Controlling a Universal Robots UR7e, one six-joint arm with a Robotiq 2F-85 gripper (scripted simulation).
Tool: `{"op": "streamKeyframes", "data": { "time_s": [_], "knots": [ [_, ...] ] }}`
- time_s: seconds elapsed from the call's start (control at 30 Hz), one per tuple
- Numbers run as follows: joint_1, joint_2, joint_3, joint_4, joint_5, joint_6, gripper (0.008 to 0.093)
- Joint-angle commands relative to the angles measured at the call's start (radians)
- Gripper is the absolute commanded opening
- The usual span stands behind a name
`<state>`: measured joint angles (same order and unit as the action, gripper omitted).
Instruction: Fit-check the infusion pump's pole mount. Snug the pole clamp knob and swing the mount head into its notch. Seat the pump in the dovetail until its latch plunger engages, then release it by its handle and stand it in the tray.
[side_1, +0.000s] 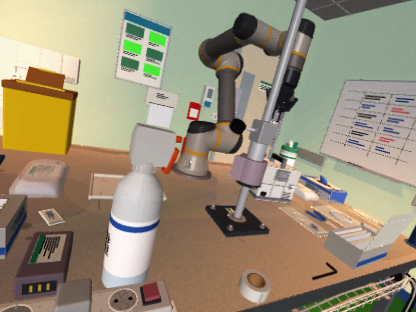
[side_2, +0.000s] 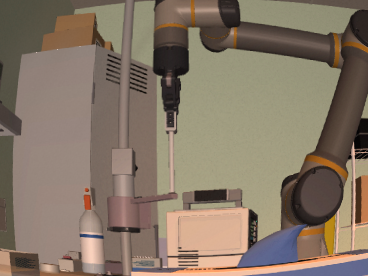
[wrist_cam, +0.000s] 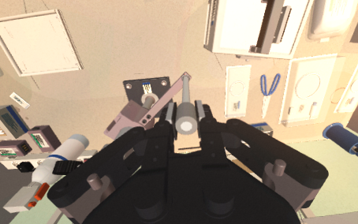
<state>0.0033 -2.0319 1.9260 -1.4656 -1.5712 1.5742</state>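
The mount head's arm (side_2: 154, 198) juts sideways from the mauve clamp block (side_2: 122, 212) on the grey pole (side_2: 124, 100), and a thin upright rod (side_2: 171, 160) rises from the arm's outer end. My gripper (side_2: 170, 125) hangs straight down over that rod, and in the wrist camera its fingers (wrist_cam: 185, 114) sit on either side of the rod's round top (wrist_cam: 186, 123), closed on it. The white infusion pump (side_2: 210, 235) with its top handle (side_2: 212, 196) stands on the table just beyond the pole base (side_1: 237, 220). The empty tray (wrist_cam: 39, 43) lies flat farther off.
A yellow bin (side_1: 37, 115) stands at the table's back left. A white bottle (side_1: 132, 225), a tape roll (side_1: 254, 285), a power strip (side_1: 115, 299) and small boxes crowd the near edge. Scissors (wrist_cam: 269, 88) and packets lie beside the pump, and a grey cabinet (side_2: 75, 150) stands behind the pole.
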Motion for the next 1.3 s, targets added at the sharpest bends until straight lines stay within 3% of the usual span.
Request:
{"op": "streamKeyframes", "data": {
  "time_s": [0.0,0.23,1.27],
  "knots": [
    [0.0,0.0,0.0,0.0,0.0,0.0,0.0215],
    [0.0,0.0,0.0,0.0,0.0,0.0,0.008],
    [0.019,0.023,-0.013,-0.011,0.0,0.019,0.008]
  ]
}}
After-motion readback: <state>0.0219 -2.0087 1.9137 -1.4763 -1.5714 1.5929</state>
